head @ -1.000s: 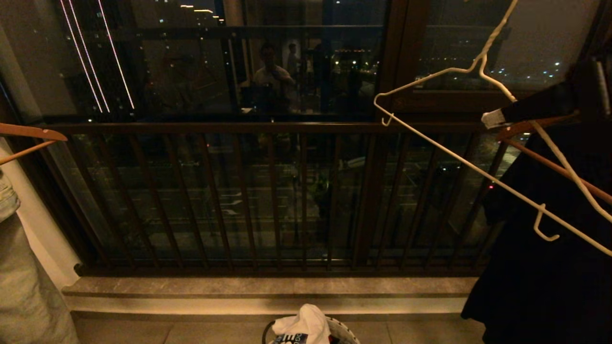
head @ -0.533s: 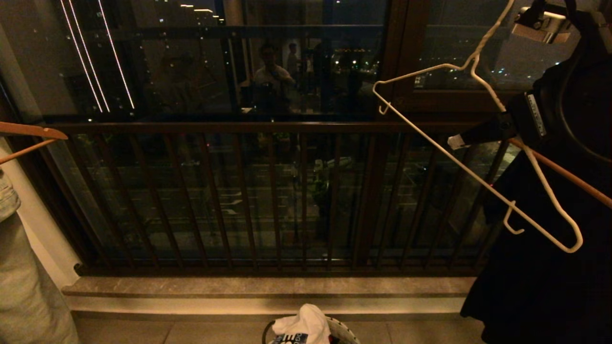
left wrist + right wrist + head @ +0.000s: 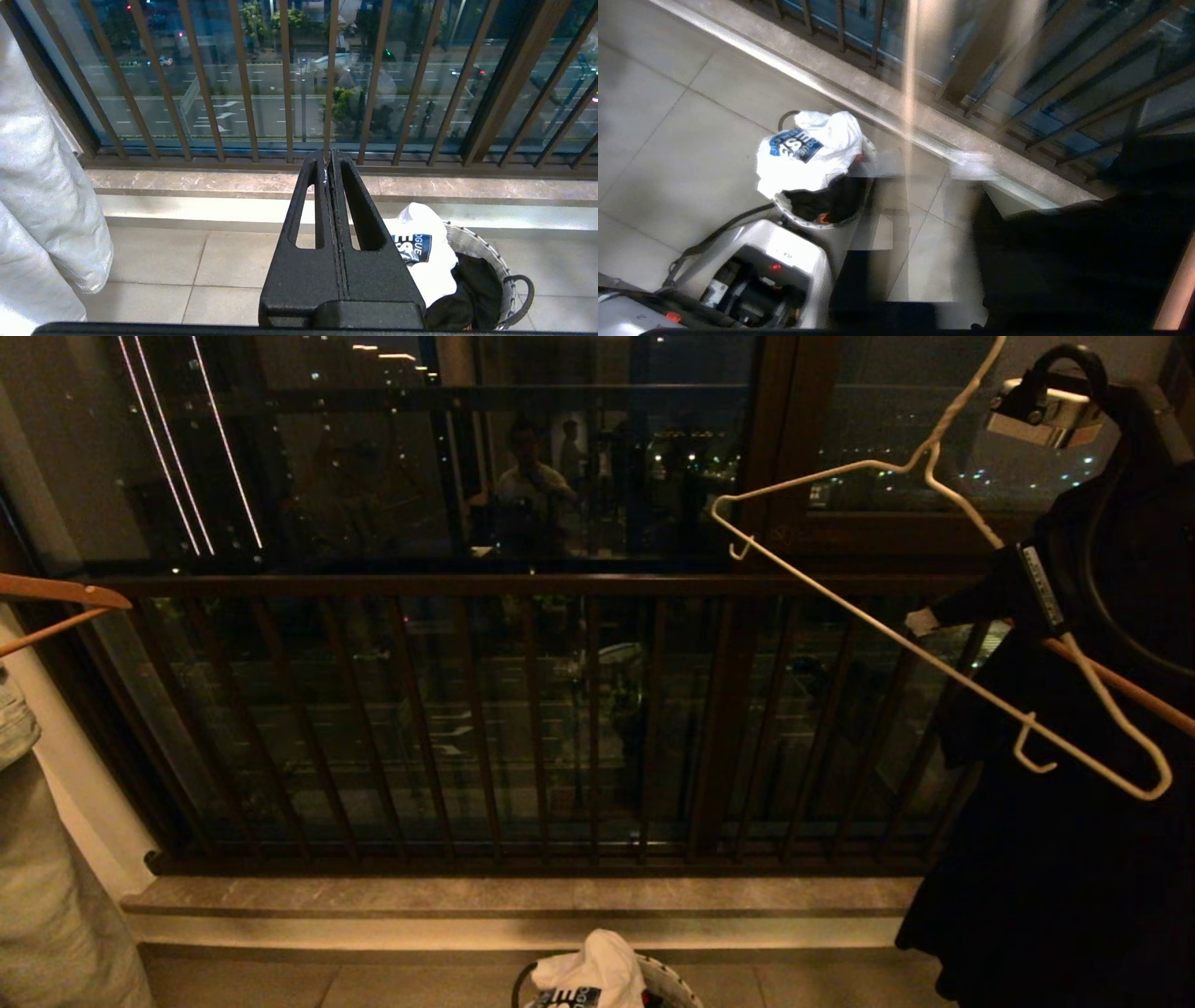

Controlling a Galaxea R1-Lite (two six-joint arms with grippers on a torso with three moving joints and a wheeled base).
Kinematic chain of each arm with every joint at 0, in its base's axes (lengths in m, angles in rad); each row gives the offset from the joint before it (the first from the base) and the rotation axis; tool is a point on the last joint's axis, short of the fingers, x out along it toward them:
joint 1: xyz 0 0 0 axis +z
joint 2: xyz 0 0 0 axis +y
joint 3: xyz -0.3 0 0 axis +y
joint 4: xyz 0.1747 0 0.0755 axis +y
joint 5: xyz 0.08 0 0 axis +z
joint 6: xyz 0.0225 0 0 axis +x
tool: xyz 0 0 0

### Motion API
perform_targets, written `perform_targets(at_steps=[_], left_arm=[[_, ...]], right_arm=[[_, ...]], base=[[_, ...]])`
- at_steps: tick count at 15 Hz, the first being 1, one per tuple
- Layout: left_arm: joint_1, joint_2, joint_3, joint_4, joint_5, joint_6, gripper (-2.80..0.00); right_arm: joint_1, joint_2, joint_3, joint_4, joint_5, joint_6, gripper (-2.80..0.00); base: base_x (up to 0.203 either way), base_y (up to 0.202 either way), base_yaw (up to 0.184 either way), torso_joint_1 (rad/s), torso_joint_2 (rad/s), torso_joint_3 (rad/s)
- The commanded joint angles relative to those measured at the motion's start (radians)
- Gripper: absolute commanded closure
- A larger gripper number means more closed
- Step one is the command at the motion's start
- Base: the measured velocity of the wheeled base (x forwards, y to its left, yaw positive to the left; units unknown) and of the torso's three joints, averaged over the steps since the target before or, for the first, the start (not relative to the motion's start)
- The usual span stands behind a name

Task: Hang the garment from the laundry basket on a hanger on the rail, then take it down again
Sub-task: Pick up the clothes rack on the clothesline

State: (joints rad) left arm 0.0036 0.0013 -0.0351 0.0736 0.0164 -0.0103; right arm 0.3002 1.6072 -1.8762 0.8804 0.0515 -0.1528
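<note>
The white garment [image 3: 597, 969] with its dark blue print lies heaped on top of the laundry basket [image 3: 674, 987], low in the head view. Both also show in the left wrist view, garment [image 3: 423, 261] and basket [image 3: 483, 247], and in the right wrist view, garment [image 3: 808, 156] over basket [image 3: 810, 223]. The white wire hanger [image 3: 840, 595] hangs tilted at the upper right, its neck running out of the top. My right gripper [image 3: 924, 621] reaches in from the right, right at the hanger's wires. My left gripper [image 3: 327, 161] is shut and empty, parked low facing the railing. The rail is out of view.
A dark brown railing [image 3: 523, 586] of vertical bars runs across in front of the window, with a stone sill [image 3: 523, 896] below. A black cloth [image 3: 1055, 877] on a brown wooden hanger [image 3: 1125, 689] fills the right. Pale cloth [image 3: 47, 896] and another wooden hanger [image 3: 56, 593] are at the left.
The wire hanger has swung left and tilted, so its lower right end is now in view. My right arm has pushed further in and a little down at the hanger.
</note>
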Motion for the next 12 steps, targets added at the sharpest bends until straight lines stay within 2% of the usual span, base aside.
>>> perform_targets(at_steps=[1,8,12], left_arm=[[0.001,0.0,0.001,0.0,0.0,0.0,0.0],[0.001,0.0,0.0,0.0,0.0,0.0,0.0],[0.001,0.0,0.0,0.0,0.0,0.0,0.0]], right_arm=[[0.0,-0.021,0.007,0.005,-0.004,0.001,0.0],[0.008,-0.06,0.025,0.008,-0.004,-0.016,0.0],[0.057,-0.109,0.045,0.009,-0.004,-0.029,0.0]], base=[[0.0,0.0,0.0,0.0,0.0,0.0],[0.0,0.0,0.0,0.0,0.0,0.0],[0.0,0.0,0.0,0.0,0.0,0.0]])
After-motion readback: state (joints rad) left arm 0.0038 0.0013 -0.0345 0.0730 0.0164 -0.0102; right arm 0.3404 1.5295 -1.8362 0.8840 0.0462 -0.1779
